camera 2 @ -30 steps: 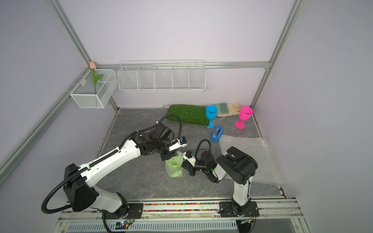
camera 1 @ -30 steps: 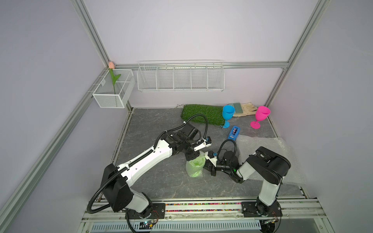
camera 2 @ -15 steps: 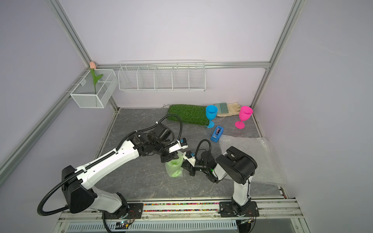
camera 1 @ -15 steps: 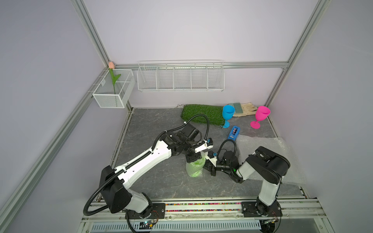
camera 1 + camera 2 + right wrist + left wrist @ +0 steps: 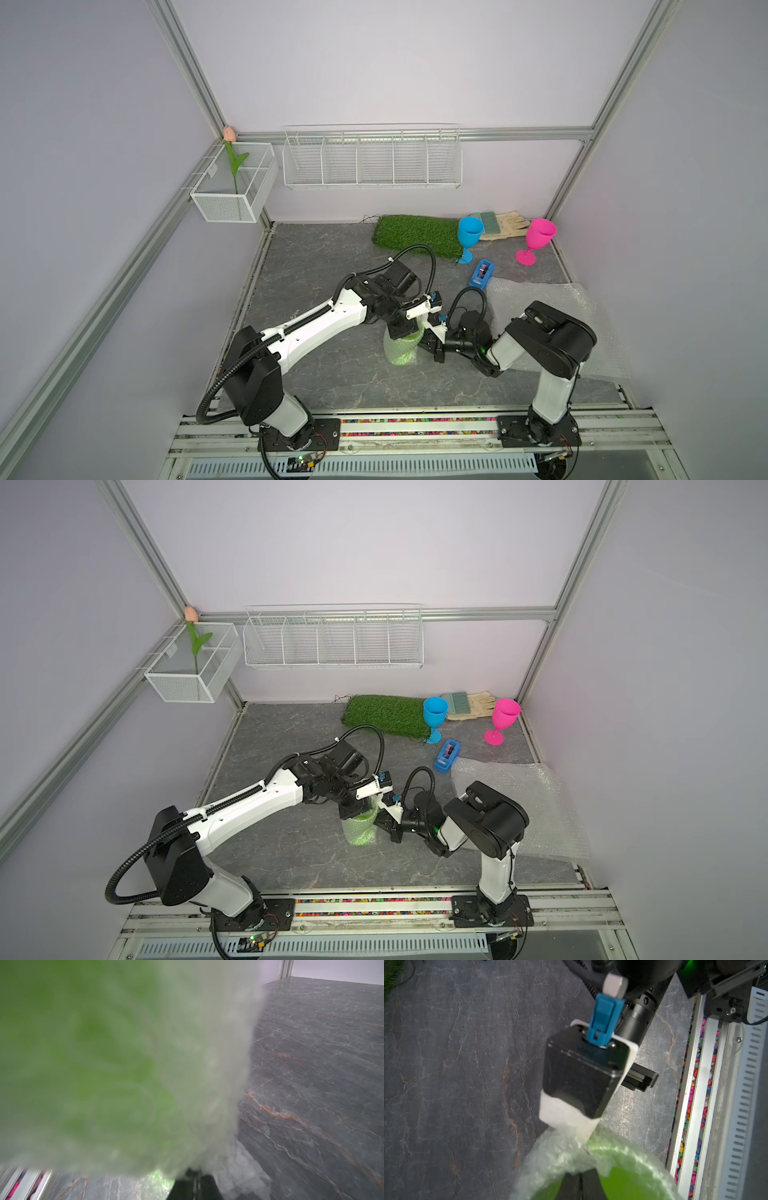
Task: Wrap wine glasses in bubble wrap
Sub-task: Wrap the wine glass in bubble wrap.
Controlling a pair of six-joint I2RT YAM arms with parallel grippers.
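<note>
Room: pale lilac walls and aluminium corner posts. A white wire shelf basket [image 5: 372,160] hangs on the back wall, and a white mesh box [image 5: 226,203] with a pink artificial tulip [image 5: 230,134] sits in the left corner
Surface: dark grey marble-veined bench [image 5: 316,257]
Back of bench, in both top views:
- green artificial-grass mat [image 5: 415,232]
- sky-blue plastic stemmed goblet [image 5: 469,230], upright at the mat's right end
- hot-pink plastic stemmed goblet [image 5: 505,715], upright, well apart from the blue one
- pale work glove [image 5: 505,224] between the two goblets
- blue tape dispenser [image 5: 482,274] near the blue goblet's foot

Right side: spare sheet of clear bubble wrap [image 5: 582,307], flat along the right wall
Centre front: lime-green plastic stemmed goblet [image 5: 401,351], upright, sheathed in clear bubbled wrap [image 5: 560,1151]
Left end effector [image 5: 580,1183]: above the goblet, clenched on the wrap's top edge at the rim. The left wrist view alone shows this grip, along with the right arm's black box [image 5: 581,1076] and its blue plug [image 5: 602,1016]
Right end effector [image 5: 195,1185]: clenched on the wrap low at the bundle's side. The rest of its wrist view is green-white blur and bare bench
</note>
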